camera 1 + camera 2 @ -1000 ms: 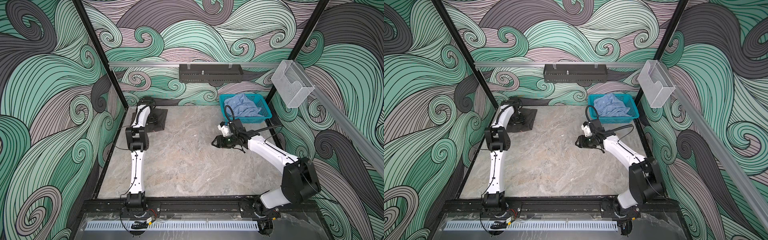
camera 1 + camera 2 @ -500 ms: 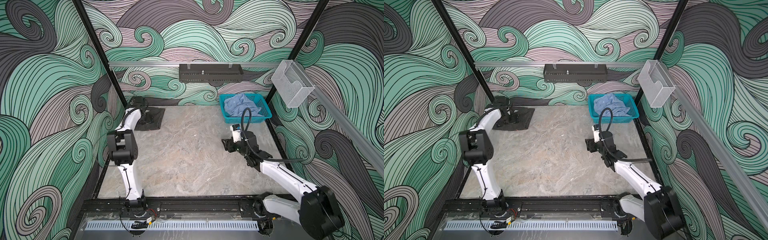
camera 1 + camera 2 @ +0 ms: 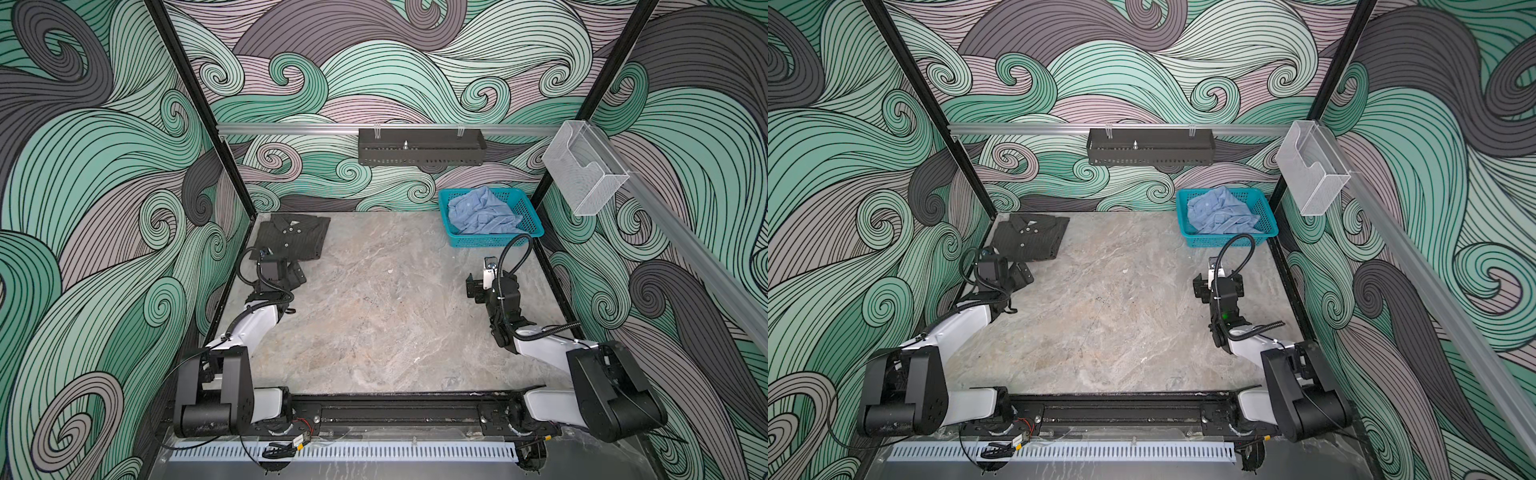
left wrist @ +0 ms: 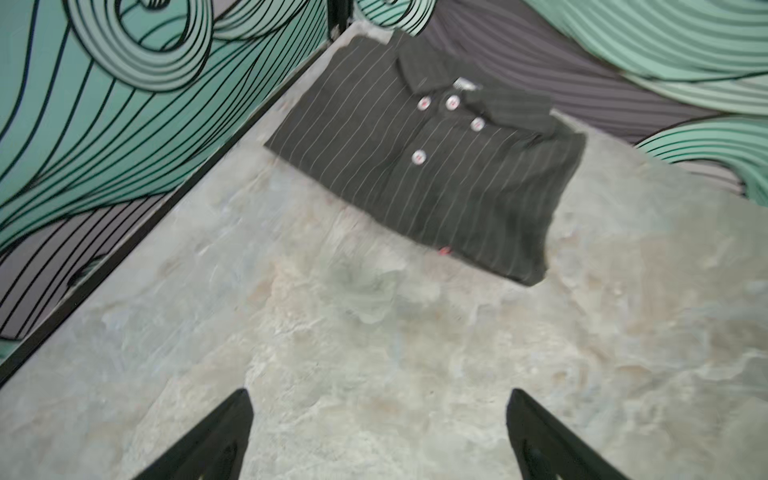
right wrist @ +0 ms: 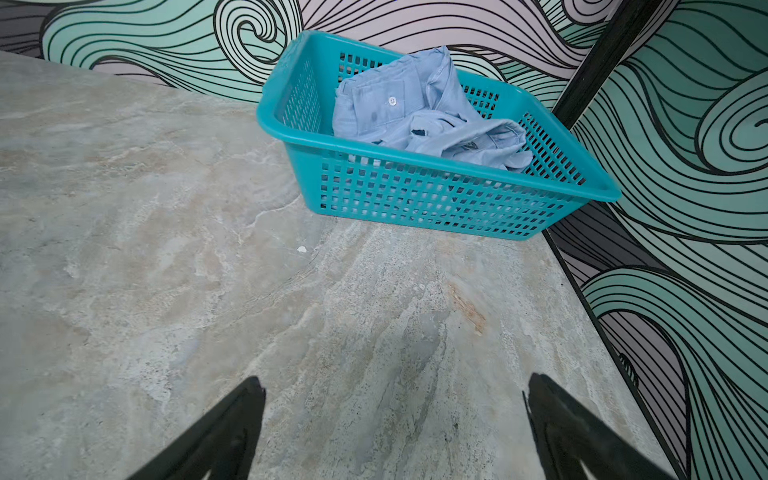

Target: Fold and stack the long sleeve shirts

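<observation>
Left tool [image 4: 378, 401] and right tool [image 5: 395, 384] gape, empty; folded charcoal pinstriped cloth shirt [image 3: 291, 239] left of centre in a top view.

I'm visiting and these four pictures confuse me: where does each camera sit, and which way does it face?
Top view: above the near edge of the table, looking down; left arm and right arm show.
Top view: same head, same direction; pinstriped shirt far left, basket far right.
Left wrist: on the left arm, facing the folded pinstriped shirt; open left gripper tips show.
Right wrist: on the right arm, facing the basket holding the blue shirt; open right gripper tips show.
Shared: top views see both shirts; each wrist view one.
</observation>
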Available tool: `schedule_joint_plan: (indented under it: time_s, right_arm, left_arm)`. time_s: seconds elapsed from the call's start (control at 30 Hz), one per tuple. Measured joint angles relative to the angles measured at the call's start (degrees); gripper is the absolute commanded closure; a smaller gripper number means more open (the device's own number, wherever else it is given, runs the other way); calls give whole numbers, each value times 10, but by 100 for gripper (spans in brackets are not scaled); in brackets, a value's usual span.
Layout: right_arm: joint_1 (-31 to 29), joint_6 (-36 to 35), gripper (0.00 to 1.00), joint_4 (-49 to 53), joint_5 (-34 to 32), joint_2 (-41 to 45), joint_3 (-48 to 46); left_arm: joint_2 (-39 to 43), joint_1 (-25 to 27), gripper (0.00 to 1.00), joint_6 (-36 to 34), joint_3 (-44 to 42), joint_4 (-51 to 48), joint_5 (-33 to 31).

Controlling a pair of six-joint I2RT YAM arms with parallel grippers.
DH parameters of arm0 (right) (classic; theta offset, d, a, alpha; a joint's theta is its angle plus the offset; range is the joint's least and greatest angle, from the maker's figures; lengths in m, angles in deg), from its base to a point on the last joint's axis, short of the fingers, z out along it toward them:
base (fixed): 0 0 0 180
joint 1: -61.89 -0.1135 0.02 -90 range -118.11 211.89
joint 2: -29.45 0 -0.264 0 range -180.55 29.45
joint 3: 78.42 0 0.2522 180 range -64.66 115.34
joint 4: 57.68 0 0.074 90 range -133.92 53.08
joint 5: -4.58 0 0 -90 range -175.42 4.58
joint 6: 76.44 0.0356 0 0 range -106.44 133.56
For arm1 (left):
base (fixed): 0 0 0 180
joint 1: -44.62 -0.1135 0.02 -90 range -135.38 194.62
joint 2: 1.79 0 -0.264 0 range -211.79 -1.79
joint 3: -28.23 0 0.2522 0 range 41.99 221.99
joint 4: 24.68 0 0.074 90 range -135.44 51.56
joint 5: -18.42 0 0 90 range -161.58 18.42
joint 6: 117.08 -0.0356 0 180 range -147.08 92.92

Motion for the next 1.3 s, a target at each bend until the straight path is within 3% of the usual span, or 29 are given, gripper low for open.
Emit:
schedule_joint_plan:
  time_s: [0.17, 0.27, 0.5, 0.67, 0.83, 1.0, 1.3]
  right_arm:
    - [38, 18, 1, -151, 18, -76, -55]
    - [50, 24, 1, -188, 22, -130, -77]
    - [75, 47, 1, -149, 65, -123, -9]
    - [93, 62, 1, -127, 88, -120, 0]
    - [95, 66, 1, -112, 100, -120, 0]
    - [96, 66, 1, -106, 106, -120, 0]
    - [97, 66, 1, -99, 108, -120, 1]
  left_arm:
    - [11, 1, 4, 2, -42, 50, -41]
    - [19, 1, 4, 2, -43, 77, -50]
    - [50, 34, 5, 2, -90, 148, -61]
    - [31, 48, 4, -65, -157, 211, -87]
    - [-22, 44, 4, -120, -136, 271, -89]
    - [-128, 36, 3, -160, -123, 344, -57]
    - [-130, 21, 1, -162, -108, 344, -31]
